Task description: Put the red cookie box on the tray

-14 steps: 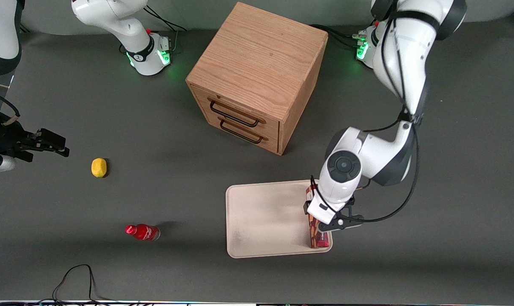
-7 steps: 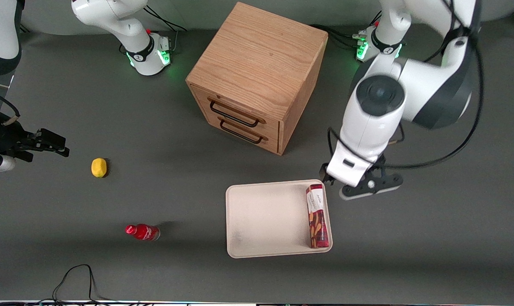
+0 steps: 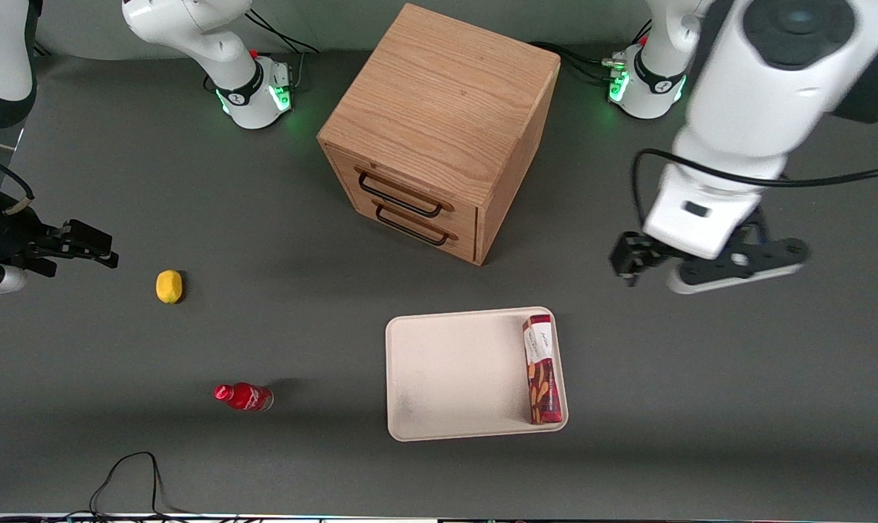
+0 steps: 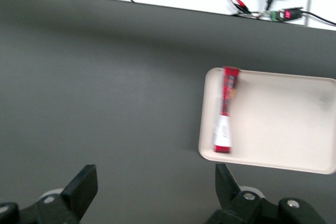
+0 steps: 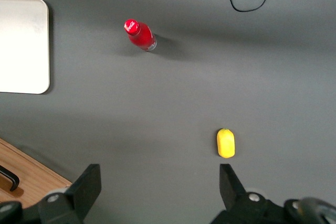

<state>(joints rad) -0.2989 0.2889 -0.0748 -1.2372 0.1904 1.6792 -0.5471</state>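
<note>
My left arm hangs high toward its own end of the table, wrist pointing down, gripper point(image 4: 152, 187) empty with fingers point(image 4: 81, 184) spread wide apart.

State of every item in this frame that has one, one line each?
red cookie box: lying flat on the tray, along its edge, released.
tray: flat on the table, holding only the box.
gripper: open, empty, raised above the table beside the tray.
drawer cabinet: both drawers shut.
red bottle: capped.
</note>
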